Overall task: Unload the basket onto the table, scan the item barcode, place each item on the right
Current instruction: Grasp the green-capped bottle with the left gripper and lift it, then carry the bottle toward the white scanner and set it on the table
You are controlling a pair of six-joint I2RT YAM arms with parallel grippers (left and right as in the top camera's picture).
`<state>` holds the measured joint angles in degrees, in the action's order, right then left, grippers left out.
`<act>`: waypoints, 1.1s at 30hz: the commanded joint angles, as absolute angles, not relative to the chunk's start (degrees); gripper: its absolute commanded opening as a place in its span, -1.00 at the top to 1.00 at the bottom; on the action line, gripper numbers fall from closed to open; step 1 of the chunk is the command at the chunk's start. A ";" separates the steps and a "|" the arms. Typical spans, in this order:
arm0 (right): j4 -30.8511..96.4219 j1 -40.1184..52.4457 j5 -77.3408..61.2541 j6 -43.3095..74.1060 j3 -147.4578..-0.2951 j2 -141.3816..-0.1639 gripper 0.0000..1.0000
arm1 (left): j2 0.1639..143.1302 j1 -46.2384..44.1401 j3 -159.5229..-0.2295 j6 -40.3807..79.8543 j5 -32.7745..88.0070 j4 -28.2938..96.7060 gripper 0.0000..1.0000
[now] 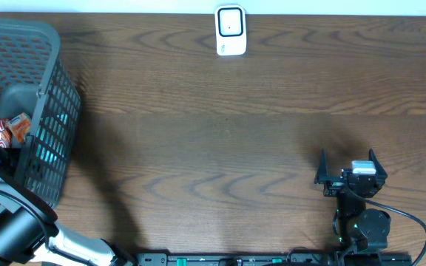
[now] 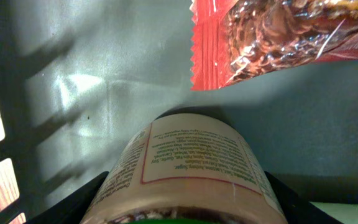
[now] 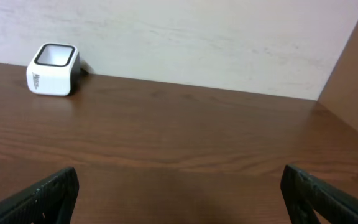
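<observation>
**Left wrist view.** Nearest the lens, the left gripper (image 2: 184,186) sat low inside the grey basket (image 2: 73,93). Its two dark fingers (image 2: 86,202) flanked a labelled bottle (image 2: 191,155), a cylinder with a cream label of small print inside a red border. The bottle filled the gap between the fingers. They pressed on it from both sides. Beyond the bottle, and apart from it, a red snack packet (image 2: 278,37) with a zigzag edge and a clear window lay on the basket floor. The basket's slotted wall rose at the left.

**Right wrist view.** The right gripper (image 3: 179,196) hung above the wooden table (image 3: 185,137), its jaws spread wide and holding nothing. Far across the tabletop, a white barcode scanner (image 3: 53,70) stood near the back edge, before a pale wall (image 3: 197,37).

**Overhead view.** The right gripper occupied the near right part of the table. At the near left corner, the left arm (image 1: 13,222) reached into the basket at the table's left edge. The packet showed inside the basket, while the bottle was hidden beneath the arm. The scanner stood at the middle of the far edge, well apart from the basket and from both grippers.
</observation>
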<state>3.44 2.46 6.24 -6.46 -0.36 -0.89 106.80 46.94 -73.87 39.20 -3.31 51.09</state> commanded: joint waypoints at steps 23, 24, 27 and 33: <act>3.66 1.91 6.76 -5.82 -0.32 -0.78 -0.98 | 66.85 44.66 -82.96 55.31 40.45 38.22 -0.29; 3.64 1.91 6.76 -5.82 -0.32 -0.78 -0.99 | 65.82 43.38 -82.96 55.33 40.47 38.04 -0.29; 3.64 1.91 6.76 -5.82 -0.32 -0.78 -0.99 | 63.26 36.38 -82.96 54.59 40.38 38.06 -0.30; 3.64 1.91 6.76 -5.82 -0.32 -0.78 -0.99 | 64.10 15.51 -82.08 47.55 33.08 38.54 -0.30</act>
<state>3.44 2.46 6.24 -6.46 -0.36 -0.91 63.20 23.27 -81.69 51.75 36.47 38.79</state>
